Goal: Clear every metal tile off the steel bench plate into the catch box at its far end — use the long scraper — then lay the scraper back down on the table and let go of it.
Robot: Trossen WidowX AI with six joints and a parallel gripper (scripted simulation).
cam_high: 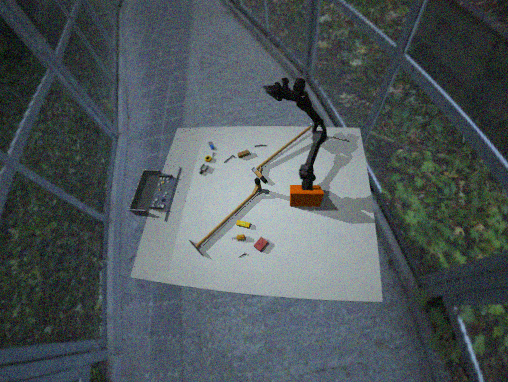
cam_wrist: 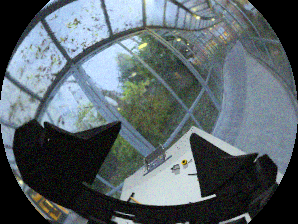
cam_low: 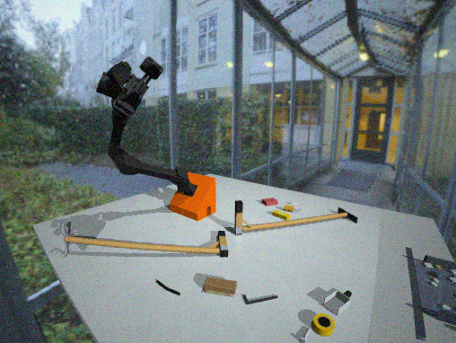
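1. Nearest the exterior view, a yellow roll (cam_high: 208, 158) (cam_low: 323, 324) stands on the worktop (cam_high: 325, 260) (cam_low: 278, 265) (cam_wrist: 155, 190), with a grey bracket (cam_high: 204, 169) (cam_low: 337, 303) near it.
2. A brown block (cam_high: 243, 154) (cam_low: 220, 285) lies between a bent dark piece (cam_high: 229, 159) (cam_low: 260, 299) and a slightly curved one (cam_high: 260, 145) (cam_low: 167, 287).
3. Off at the right side of that view, a long dark strip (cam_high: 173, 195) (cam_low: 415, 292) runs beside the catch box (cam_high: 144, 190). Small light pieces (cam_high: 162, 192) (cam_low: 434, 283) are scattered over the dark surface on the strip's box side; whether they lie in the box or on the plate, I cannot tell.
4. Next comes a wooden-handled tool (cam_high: 285, 147) (cam_low: 144, 246), a blocky grip at one end and a thin head at the other.
5. Behind it is the scraper (cam_high: 222, 222) (cam_low: 296, 222), lying on the worktop, its flat dark blade pointing away from the arm and its upright grip near the other tool's.
6. Farther back lie a yellow block (cam_high: 244, 224) (cam_low: 281, 215), a small orange piece (cam_high: 241, 237) (cam_low: 289, 208) and a red block (cam_high: 261, 244) (cam_low: 269, 201).
7. Also toward the back, the arm rises from an orange base (cam_high: 306, 201) (cam_low: 207, 190). Its fingers (cam_high: 272, 91) (cam_low: 151, 67) are high up, spread wide and released, with nothing between them.
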